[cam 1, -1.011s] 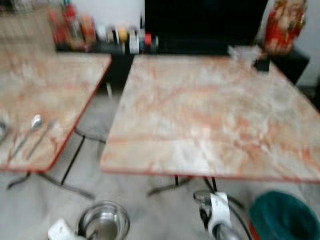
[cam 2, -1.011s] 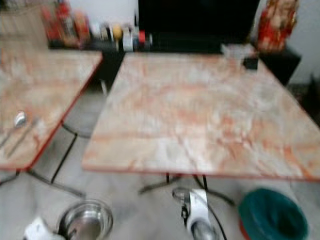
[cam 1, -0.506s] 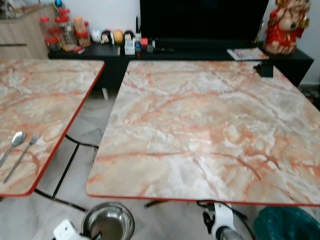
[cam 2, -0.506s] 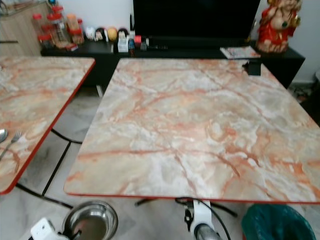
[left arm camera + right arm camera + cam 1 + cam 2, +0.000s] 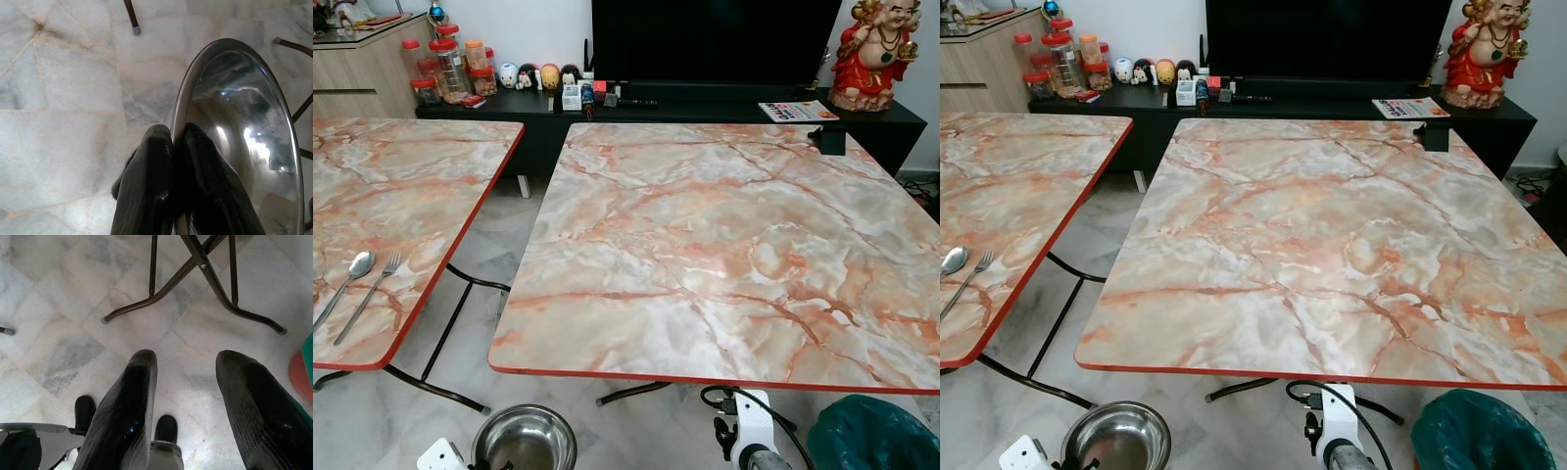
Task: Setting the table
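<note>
While the left gripper (image 5: 171, 147) hangs low over the floor before the near edge of the marble table (image 5: 724, 245), pinching the steel bowl (image 5: 525, 439) by its rim, the right gripper (image 5: 188, 406) points floorward, fingers wide, empty. Spoon (image 5: 357, 266) and fork (image 5: 384, 269) lie near the side table's (image 5: 401, 196) front edge. No readable writing.

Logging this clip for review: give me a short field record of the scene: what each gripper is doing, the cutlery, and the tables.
left gripper: shut on rim of steel bowl, held low over the floor
right gripper: open, holding nothing, above floor tiles
near table: marble-pattern top, small black object at its far right corner
left table: spoon and fork lying side by side
green bin: on floor, right
</note>
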Controlling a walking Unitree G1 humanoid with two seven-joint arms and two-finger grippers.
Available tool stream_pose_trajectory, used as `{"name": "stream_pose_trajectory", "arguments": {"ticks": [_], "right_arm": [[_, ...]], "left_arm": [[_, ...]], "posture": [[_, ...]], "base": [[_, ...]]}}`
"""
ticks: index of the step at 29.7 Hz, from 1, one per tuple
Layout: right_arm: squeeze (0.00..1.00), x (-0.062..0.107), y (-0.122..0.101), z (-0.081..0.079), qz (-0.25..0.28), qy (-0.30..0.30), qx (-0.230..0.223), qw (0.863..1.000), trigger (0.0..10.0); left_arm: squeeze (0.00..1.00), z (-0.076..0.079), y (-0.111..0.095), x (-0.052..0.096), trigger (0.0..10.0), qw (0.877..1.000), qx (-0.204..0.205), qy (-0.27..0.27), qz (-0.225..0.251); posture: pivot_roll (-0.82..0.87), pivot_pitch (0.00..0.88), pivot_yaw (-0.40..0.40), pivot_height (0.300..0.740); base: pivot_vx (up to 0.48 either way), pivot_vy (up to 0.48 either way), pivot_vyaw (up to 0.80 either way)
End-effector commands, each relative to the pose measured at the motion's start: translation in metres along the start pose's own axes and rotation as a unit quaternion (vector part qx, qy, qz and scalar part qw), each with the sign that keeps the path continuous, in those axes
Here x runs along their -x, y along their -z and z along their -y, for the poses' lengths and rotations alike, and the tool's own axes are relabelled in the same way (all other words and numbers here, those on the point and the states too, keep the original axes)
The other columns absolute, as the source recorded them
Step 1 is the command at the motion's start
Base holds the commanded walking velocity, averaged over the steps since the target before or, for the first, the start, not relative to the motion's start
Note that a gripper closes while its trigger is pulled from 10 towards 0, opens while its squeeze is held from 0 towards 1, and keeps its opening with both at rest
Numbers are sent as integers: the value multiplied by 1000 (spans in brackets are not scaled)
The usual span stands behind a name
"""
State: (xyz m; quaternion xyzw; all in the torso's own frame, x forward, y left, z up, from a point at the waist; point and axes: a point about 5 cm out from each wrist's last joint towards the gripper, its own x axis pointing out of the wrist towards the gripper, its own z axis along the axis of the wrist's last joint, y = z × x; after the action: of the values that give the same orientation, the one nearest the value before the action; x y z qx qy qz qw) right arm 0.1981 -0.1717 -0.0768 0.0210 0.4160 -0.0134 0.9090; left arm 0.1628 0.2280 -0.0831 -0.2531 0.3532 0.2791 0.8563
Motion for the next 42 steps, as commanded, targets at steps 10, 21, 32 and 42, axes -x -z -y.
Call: {"name": "stream_pose_trajectory", "arguments": {"ticks": [10,21,32,42], "right_arm": [[0,0,-2,0,2,0,-5,1000,10000],[0,0,-1,-1,-1,-2,-4,1000,10000],[0,0,-1,-1,-1,-2,-2,1000,10000],[0,0,-1,-1,-2,-1,-3,1000,10000]], "left_arm": [[0,-5,1,1,10000,1000,-16,-12,-2],[0,-7,2,1,10000,1000,-20,-15,-2],[0,-6,1,1,10000,999,-29,-14,2],[0,-6,1,1,10000,999,-31,-14,3]], "posture": [[50,0,-10,740],[51,0,-12,740],[49,0,-13,740],[48,0,-13,740]], "base": [[0,-384,0],[0,0,0],[0,-201,0],[0,-240,0]]}}
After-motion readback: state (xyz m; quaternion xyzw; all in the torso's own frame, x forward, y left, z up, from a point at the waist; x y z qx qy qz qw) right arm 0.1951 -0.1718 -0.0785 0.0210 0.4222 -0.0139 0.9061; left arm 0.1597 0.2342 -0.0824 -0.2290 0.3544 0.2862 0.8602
